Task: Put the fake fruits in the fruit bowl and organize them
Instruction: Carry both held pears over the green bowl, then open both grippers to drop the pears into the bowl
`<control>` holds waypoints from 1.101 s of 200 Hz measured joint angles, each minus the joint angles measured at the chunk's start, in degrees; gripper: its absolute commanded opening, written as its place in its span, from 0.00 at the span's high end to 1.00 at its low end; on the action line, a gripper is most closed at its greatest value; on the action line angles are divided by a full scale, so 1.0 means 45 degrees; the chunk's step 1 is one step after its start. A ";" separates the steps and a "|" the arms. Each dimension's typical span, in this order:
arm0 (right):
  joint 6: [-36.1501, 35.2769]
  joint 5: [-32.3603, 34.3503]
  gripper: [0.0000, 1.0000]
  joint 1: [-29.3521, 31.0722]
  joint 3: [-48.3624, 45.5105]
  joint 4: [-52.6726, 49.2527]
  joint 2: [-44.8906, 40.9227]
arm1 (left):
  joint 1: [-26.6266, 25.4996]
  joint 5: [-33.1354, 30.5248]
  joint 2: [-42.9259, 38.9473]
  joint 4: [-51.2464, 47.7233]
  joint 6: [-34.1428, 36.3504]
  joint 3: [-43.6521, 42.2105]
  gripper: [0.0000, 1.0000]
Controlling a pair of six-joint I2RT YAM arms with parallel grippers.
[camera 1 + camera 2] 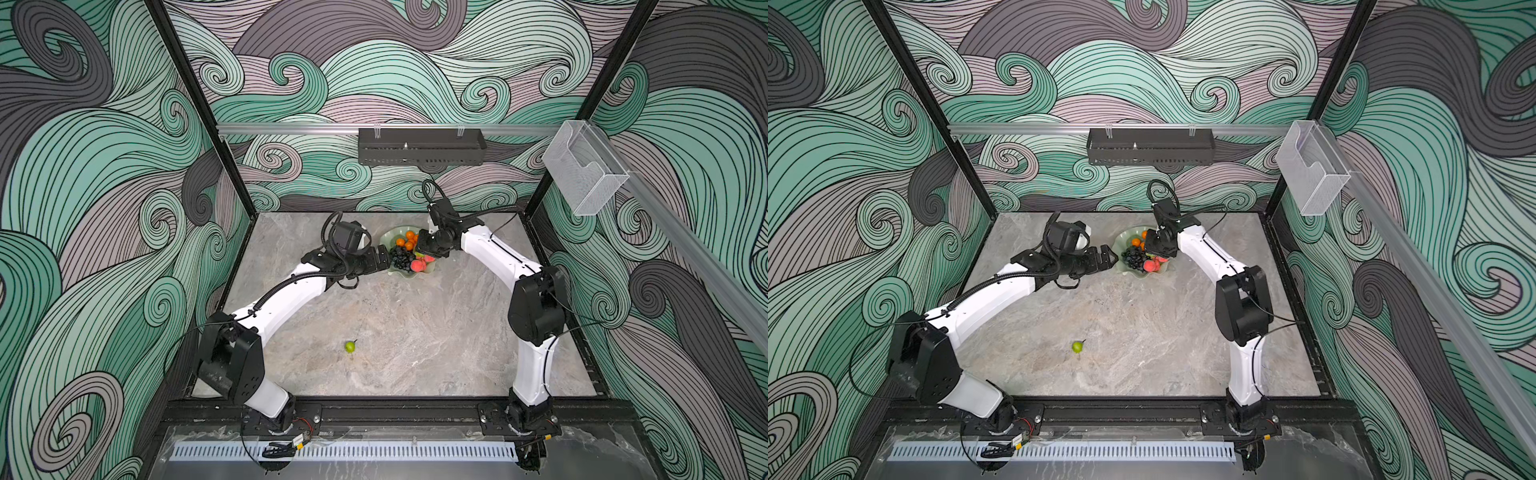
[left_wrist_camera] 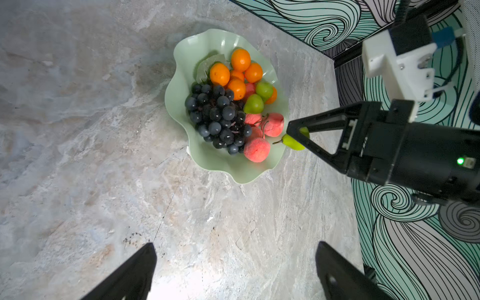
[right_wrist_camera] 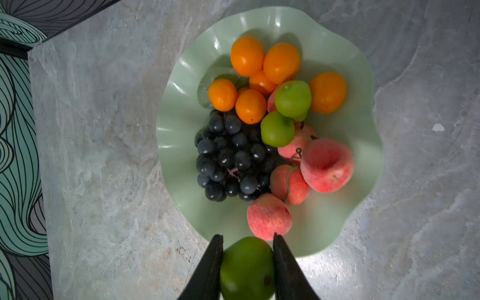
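right wrist: right gripper [image 3: 248, 237] clamped on green pear [image 3: 246, 267]; in a top view it's three o'clock of fruit bowl [image 1: 390, 239], left gripper [image 2: 235, 246] spread wide.

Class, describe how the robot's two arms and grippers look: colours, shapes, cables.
The left arm and right arm have white shells, black joint housings and black corrugated cables. The left gripper and right gripper are black with triangular fingers. A green light glows on the right gripper's body.

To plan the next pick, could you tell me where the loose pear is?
In both top views the pear lies alone on the table, front left of centre, far from the bowl.
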 measured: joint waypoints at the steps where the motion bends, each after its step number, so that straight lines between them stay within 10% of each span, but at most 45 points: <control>1: -0.0034 -0.0005 0.69 0.0000 0.0063 -0.0010 0.0073 | 0.0000 0.0005 0.0019 0.0005 0.0005 0.0010 0.01; 108: -0.2730 0.0593 0.70 -0.0136 0.5124 -0.0855 0.3954 | 0.0000 0.0272 0.1724 0.0097 0.0534 0.1496 0.01; 220: -0.3551 0.0967 0.66 -0.0141 0.6135 -0.1180 0.4949 | 0.0010 0.0442 0.2127 0.0131 0.0602 0.1637 0.01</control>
